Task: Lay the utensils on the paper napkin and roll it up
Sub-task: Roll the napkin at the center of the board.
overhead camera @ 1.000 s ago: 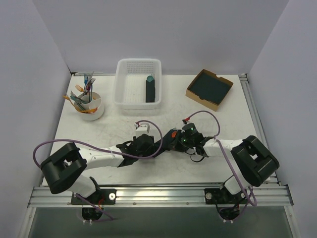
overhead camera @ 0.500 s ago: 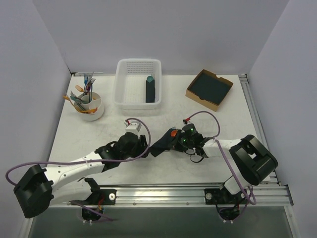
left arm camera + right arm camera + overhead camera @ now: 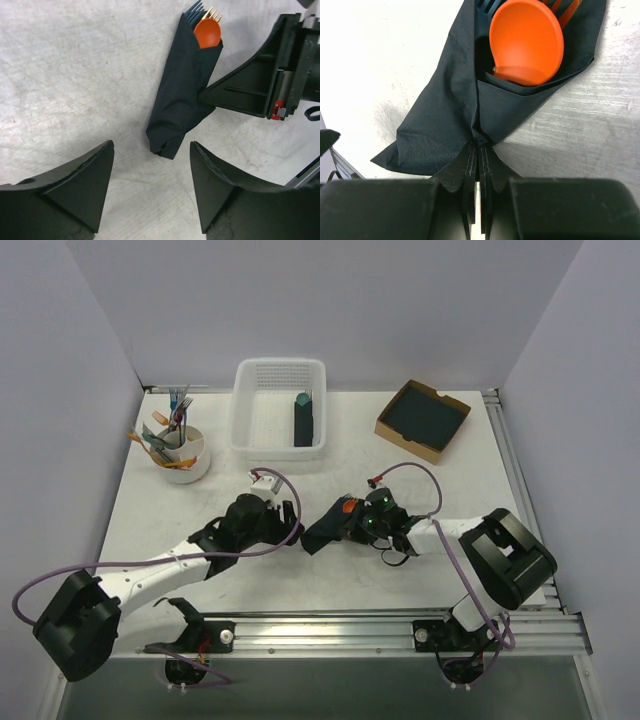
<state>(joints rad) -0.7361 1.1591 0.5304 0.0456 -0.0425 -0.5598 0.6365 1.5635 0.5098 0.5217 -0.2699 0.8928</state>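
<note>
The paper napkin (image 3: 322,531) lies rolled into a narrow dark bundle at mid-table, with the orange utensils (image 3: 349,507) sticking out of its far end. In the left wrist view the bundle (image 3: 182,90) lies on the table with the orange spoon bowl (image 3: 207,31) and fork tines at its top. My left gripper (image 3: 151,152) is open and empty, its jaws on either side of the bundle's near end without touching it. My right gripper (image 3: 479,145) is shut on the napkin (image 3: 440,135) at the side fold, below the spoon (image 3: 526,40). It shows at the bundle's right side in the top view (image 3: 350,525).
A white basket (image 3: 250,410) at the back holds a dark roll with a teal tip (image 3: 303,420). A cardboard box (image 3: 400,435) of dark sheets sits back right. A white cup (image 3: 185,465) with mixed cutlery stands back left.
My left gripper has let go of the bundle and drawn back to its left end, the arm stretching out. The right gripper stays shut on the napkin, which shifted slightly left.
</note>
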